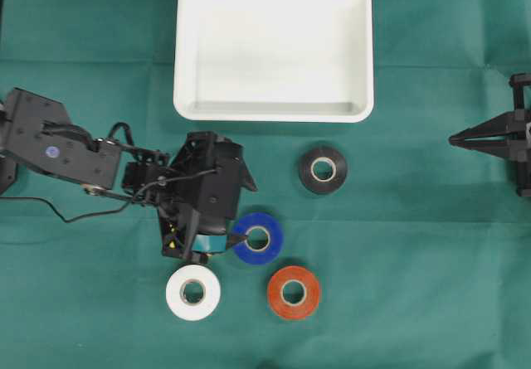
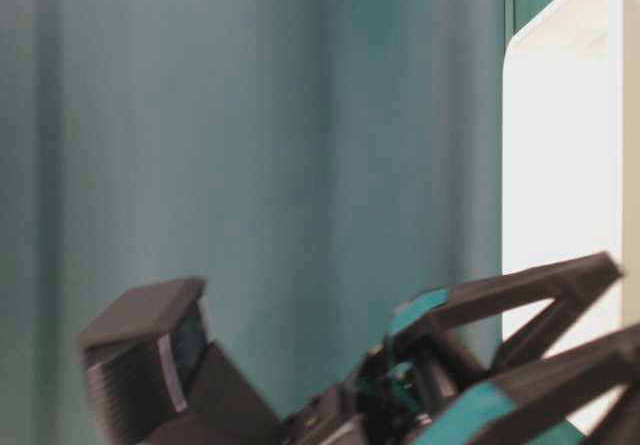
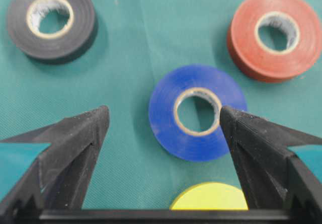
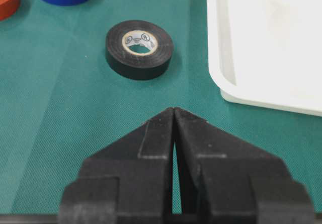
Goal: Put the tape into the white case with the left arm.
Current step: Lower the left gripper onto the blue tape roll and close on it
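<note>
The white case (image 1: 274, 50) lies at the back of the green cloth with nothing in it. Several tape rolls lie flat in front of it: black (image 1: 323, 170), blue (image 1: 258, 238), white (image 1: 192, 292) and red (image 1: 294, 292). My left gripper (image 1: 247, 213) points right and stands wide open, holding nothing. In the left wrist view the left gripper (image 3: 163, 114) hangs over the blue tape (image 3: 196, 146), whose right side sits under the right fingertip (image 3: 236, 128). A yellow roll (image 3: 211, 199) shows at the bottom edge of that view. The right gripper (image 1: 452, 140) is shut and empty at the far right.
In the right wrist view the black tape (image 4: 140, 48) lies ahead of the shut right gripper (image 4: 174, 109), with the case's corner (image 4: 221, 78) to its right. The table-level view shows the teal-banded left fingers (image 2: 520, 290) low in front of the case (image 2: 560, 165).
</note>
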Tool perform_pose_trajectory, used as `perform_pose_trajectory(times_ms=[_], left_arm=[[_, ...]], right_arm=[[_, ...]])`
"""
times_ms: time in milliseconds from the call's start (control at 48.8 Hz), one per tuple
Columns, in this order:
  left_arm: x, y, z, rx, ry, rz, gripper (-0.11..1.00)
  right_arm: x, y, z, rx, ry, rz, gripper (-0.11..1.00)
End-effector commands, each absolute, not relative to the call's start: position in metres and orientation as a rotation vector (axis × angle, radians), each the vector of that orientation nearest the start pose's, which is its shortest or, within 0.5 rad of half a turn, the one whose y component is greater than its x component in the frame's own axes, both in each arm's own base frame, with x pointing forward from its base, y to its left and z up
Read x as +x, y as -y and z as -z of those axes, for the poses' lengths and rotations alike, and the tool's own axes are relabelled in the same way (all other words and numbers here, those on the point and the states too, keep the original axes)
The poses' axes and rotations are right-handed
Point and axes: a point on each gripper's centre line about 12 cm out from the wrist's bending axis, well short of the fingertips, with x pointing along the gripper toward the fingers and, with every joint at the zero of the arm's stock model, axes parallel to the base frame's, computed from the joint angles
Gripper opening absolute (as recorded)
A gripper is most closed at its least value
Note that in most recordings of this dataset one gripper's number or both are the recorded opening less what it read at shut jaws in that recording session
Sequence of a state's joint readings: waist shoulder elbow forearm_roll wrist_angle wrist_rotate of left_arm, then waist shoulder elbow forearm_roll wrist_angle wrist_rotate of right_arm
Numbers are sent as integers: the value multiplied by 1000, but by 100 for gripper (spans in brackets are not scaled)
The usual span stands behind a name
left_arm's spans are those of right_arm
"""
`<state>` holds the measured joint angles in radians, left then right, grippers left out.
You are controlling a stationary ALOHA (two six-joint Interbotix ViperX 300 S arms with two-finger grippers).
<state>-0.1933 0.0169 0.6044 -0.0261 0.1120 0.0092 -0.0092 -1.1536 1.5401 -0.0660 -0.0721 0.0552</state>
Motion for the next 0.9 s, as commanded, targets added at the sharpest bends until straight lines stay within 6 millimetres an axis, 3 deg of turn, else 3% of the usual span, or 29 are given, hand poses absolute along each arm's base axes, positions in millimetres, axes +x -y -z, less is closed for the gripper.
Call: perform_pose_trajectory(times_ms=[0, 533, 881], left_arm=[[397, 77, -178, 50, -720, 178, 98], [418, 80, -132, 62, -832, 174, 98], [427, 81, -117, 65, -856, 172, 98]], right_arm=[[142, 1, -158, -7, -299, 4, -9], [142, 1, -157, -6, -296, 3, -9], [141, 1, -156, -6, -298, 3, -9]])
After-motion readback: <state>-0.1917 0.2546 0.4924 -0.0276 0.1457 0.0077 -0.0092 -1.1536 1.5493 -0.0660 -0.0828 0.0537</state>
